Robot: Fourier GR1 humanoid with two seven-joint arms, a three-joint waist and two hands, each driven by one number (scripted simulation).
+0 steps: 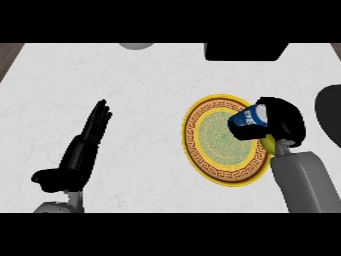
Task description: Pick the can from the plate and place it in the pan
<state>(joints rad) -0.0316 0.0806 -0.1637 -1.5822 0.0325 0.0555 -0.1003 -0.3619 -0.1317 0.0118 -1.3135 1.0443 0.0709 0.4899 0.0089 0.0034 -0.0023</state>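
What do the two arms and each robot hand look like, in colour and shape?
Both forearms are plain grey and rounded. The left robot hand is matte black with long, slim fingers and a thumb. The right robot hand is black too. No cables, markings or sleeves show.

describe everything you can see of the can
The can is small, blue with white markings, and looks like metal. Only part of it shows, because the right hand is curled round it from the right, black fingers wrapping its top and side. It lies tilted rather than upright, over the right edge of the gold-rimmed, green-centred plate. Whether it touches the plate or is lifted off it cannot be told. It is not in the dark pan at the right edge.
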